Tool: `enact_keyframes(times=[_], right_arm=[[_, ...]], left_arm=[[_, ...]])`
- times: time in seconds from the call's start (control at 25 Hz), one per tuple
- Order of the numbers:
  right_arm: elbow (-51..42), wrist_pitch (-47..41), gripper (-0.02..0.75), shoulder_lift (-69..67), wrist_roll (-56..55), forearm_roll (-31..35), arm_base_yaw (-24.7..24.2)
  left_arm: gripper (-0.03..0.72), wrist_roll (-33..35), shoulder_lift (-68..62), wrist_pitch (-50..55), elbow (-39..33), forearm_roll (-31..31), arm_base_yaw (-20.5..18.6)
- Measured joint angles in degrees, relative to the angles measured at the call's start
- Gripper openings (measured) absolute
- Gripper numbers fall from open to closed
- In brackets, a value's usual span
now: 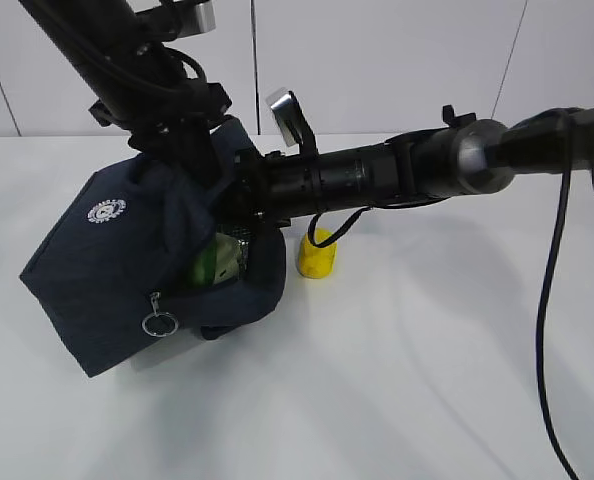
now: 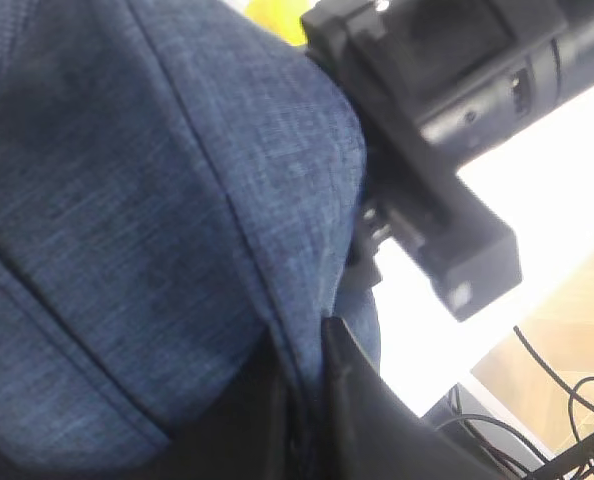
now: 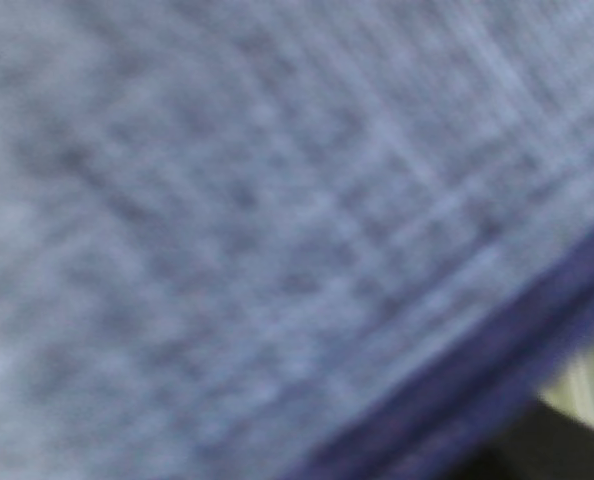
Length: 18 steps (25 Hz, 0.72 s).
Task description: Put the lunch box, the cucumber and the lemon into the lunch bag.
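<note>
The navy lunch bag (image 1: 97,270) lies tilted on the white table, mouth facing right, with its white logo (image 1: 105,211) and ring pull (image 1: 158,323) showing. My left gripper (image 1: 182,150) comes down from above and is shut on the bag's top fabric (image 2: 177,200); cloth is pinched between its dark fingers (image 2: 337,380). My right arm (image 1: 377,175) reaches into the bag's mouth, its fingers hidden inside. Pale green of the lunch box (image 1: 220,262) shows in the opening. The cucumber is not discernible. The yellow lemon (image 1: 317,255) stands on the table just right of the bag.
The right wrist view is filled with blurred bag fabric (image 3: 227,220). A black cable (image 1: 552,300) hangs from the right arm over the right side of the table. The white wall stands behind.
</note>
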<state>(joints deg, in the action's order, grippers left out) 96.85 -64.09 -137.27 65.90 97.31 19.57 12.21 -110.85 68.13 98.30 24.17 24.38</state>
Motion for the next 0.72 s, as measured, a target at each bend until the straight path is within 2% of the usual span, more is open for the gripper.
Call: enact_keyframes(times=[0.16, 0.36, 0.72], right_arm=[[0.00, -0.36, 0.368, -0.92, 0.34, 1.57, 0.50], [0.00, -1.39, 0.478, -1.79, 0.42, 1.81, 0.50], [0.00, -1.75, 0.501, -1.79, 0.42, 1.59, -0.29]], left_arm=[[0.007, 0.00, 0.00, 0.22, 0.00, 0.00, 0.00], [0.007, 0.00, 0.00, 0.56, 0.00, 0.23, 0.00], [0.007, 0.10, 0.00, 0.69, 0.00, 0.44, 0.00]])
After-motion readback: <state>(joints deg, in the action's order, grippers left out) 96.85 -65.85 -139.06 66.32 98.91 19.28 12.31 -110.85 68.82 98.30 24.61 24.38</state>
